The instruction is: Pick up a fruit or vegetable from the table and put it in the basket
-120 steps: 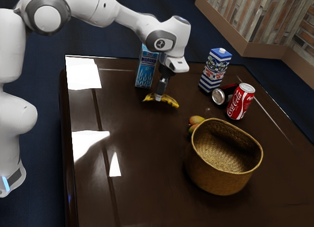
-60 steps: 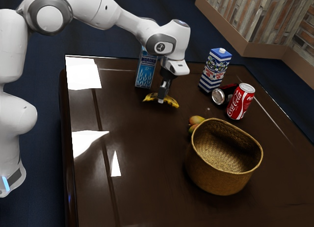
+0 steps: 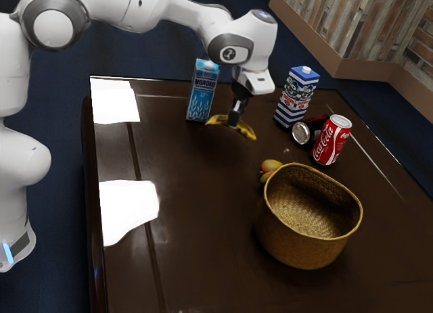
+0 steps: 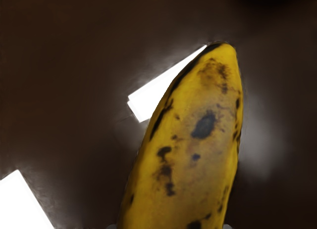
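Note:
My gripper [image 3: 235,123] is shut on the middle of a spotted yellow banana [image 3: 245,130], whose two ends stick out on either side of the fingers. The banana hangs a little above the dark table. In the wrist view the banana [image 4: 193,140] looms large, with dark spots along its skin. A woven basket [image 3: 304,249] stands upright on the table, nearer the exterior view's camera. Small red-yellow fruit [image 3: 270,165] lies against the basket's far side, partly hidden by it.
A blue milk carton [image 3: 201,97] stands just beyond the banana, toward the exterior view's left. Farther to that view's right are a striped carton [image 3: 295,100], a dark can on its side [image 3: 302,132] and an upright red Coca-Cola can [image 3: 331,141]. The table [image 3: 196,225] is glossy.
My gripper has risen and shifted toward the exterior view's right, and the banana has come up off the table with it. The basket and cartons have stayed put.

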`<action>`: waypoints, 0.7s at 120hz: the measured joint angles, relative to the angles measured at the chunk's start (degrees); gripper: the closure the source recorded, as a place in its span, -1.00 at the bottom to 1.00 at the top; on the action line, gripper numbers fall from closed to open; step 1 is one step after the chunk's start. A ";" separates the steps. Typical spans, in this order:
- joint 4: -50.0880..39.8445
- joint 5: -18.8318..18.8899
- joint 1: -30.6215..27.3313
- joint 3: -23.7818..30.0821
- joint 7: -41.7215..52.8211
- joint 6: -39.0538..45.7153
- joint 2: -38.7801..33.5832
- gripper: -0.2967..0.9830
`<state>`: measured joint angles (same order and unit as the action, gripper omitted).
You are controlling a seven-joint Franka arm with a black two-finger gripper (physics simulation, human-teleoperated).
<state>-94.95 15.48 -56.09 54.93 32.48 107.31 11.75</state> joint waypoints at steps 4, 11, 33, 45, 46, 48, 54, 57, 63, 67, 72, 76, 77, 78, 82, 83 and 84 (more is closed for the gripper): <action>2.74 0.94 0.72 2.22 -0.65 -2.08 -0.34 0.33; 6.36 2.83 1.38 6.88 -1.91 -5.46 -0.53 0.32; 10.23 8.30 2.39 19.39 -6.58 -11.93 1.64 0.30; 10.89 11.26 6.55 21.16 -9.24 -13.63 5.23 0.32; 11.03 11.60 6.90 21.37 -9.46 -13.73 5.66 0.32; 11.28 12.38 7.76 21.77 -9.92 -13.93 6.62 0.32; 12.52 14.95 11.11 22.40 -11.27 -14.40 9.87 0.31; 13.59 16.29 13.03 22.44 -11.90 -14.59 11.39 0.32; 15.80 19.00 16.59 22.28 -13.08 -14.85 14.30 0.31; 17.50 20.98 18.97 22.06 -13.81 -14.91 16.66 0.30; 19.51 23.38 21.78 21.57 -14.64 -14.83 19.77 0.30; 21.13 25.31 23.84 21.40 -15.27 -14.71 22.23 0.31; 21.51 25.77 24.29 21.37 -15.42 -14.65 22.81 0.31; 21.83 26.21 24.68 21.34 -15.57 -14.58 23.34 0.31; 22.70 27.68 25.77 21.24 -16.16 -14.27 25.06 0.32; 22.85 28.00 25.98 21.23 -16.31 -14.20 25.37 0.32; 22.97 28.29 26.16 21.22 -16.45 -14.13 25.64 0.32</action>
<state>-71.98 43.77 -29.93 76.15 16.04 93.18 37.39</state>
